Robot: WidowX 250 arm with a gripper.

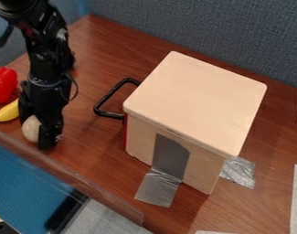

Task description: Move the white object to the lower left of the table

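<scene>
My gripper (35, 130) hangs down at the left of the camera view, low over the brown table (92, 153) near its front left edge. The white object (31, 129), rounded and off-white, is between its two fingers, which are closed on it. Part of the object is hidden behind the finger on the right. I cannot tell whether it touches the table.
A yellow banana-like item (9, 112) lies just left of the gripper, with a red pepper-like item (2, 84) behind it. A large wooden box (196, 103) with a black handle (108, 98) stands centre-right. A clear rim (71, 176) runs along the front edge.
</scene>
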